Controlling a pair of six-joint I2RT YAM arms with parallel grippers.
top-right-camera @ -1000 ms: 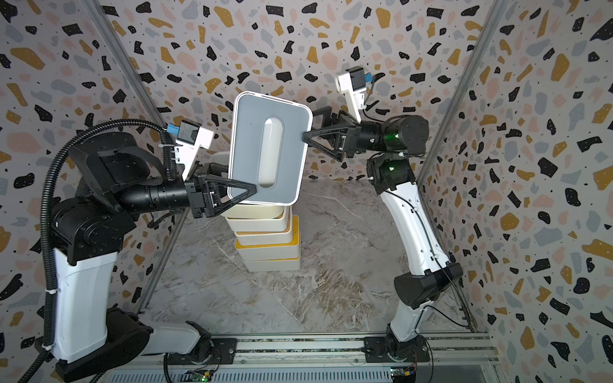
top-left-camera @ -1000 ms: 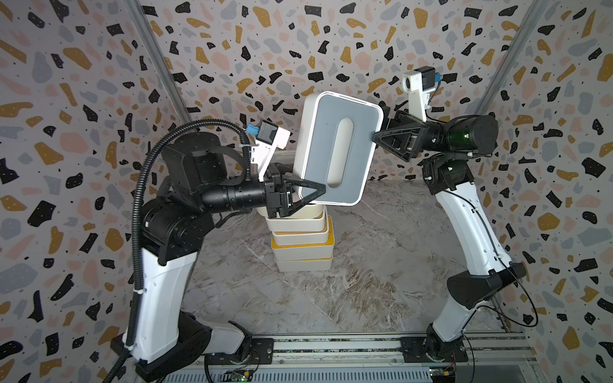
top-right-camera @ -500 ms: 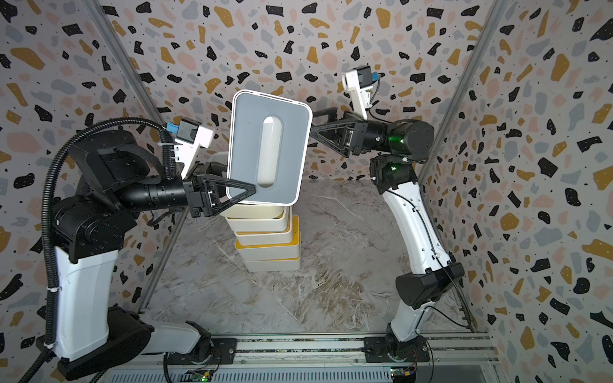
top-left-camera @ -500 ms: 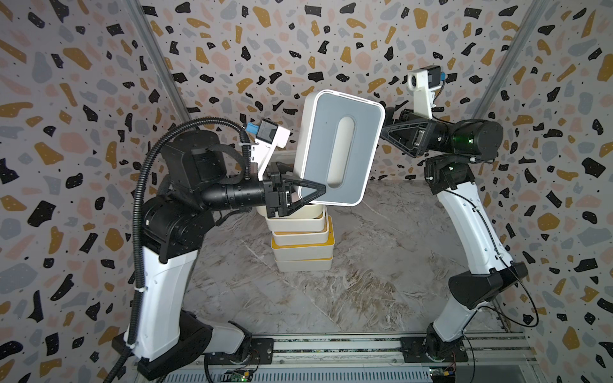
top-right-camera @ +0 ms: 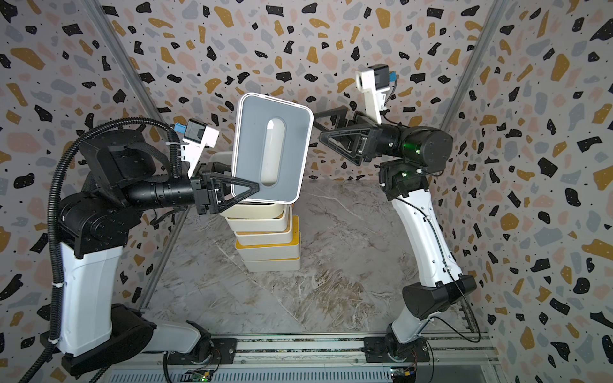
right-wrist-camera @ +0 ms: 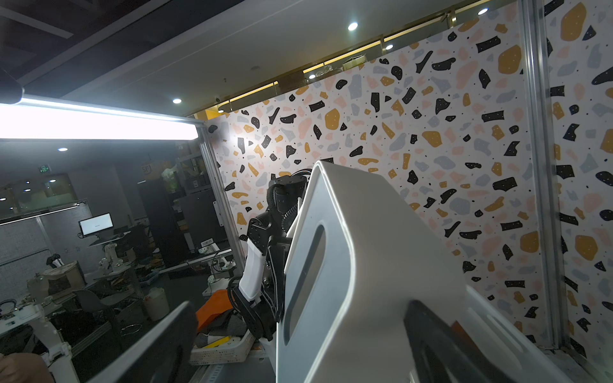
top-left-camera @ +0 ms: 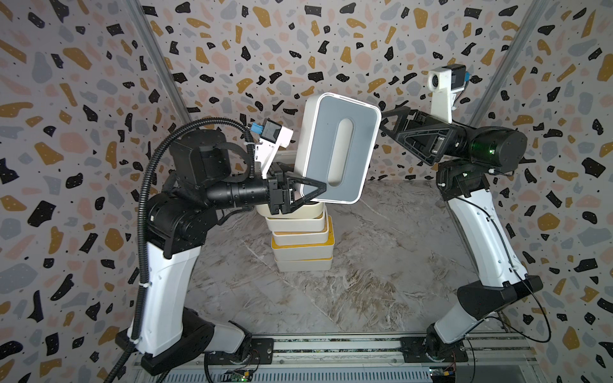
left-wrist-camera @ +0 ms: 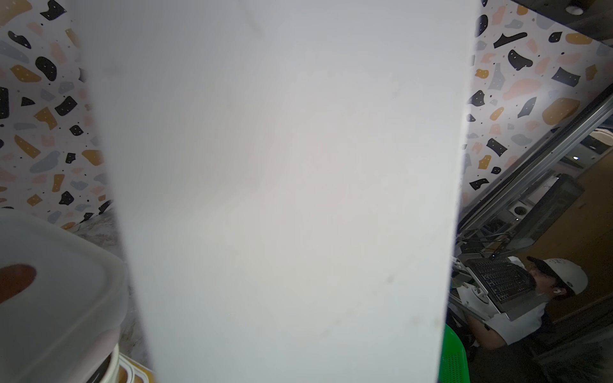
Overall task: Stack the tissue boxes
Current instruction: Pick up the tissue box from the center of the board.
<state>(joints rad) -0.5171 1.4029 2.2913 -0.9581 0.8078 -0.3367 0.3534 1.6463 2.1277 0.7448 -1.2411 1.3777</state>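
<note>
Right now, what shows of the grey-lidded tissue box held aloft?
The grey-lidded tissue box is rounded, rectangular, with white plastic-looking walls and a grey lid with one oval slot. It hangs tipped on end above the stack, lid facing the top views. The left tool is shut on its lower corner; the open right tool is at its upper edge.

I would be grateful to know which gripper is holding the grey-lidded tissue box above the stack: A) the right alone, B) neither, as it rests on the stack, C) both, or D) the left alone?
D: the left gripper is shut on a corner of the grey-lidded box, while the right gripper stands open, with a gap to the box in a top view.
</note>
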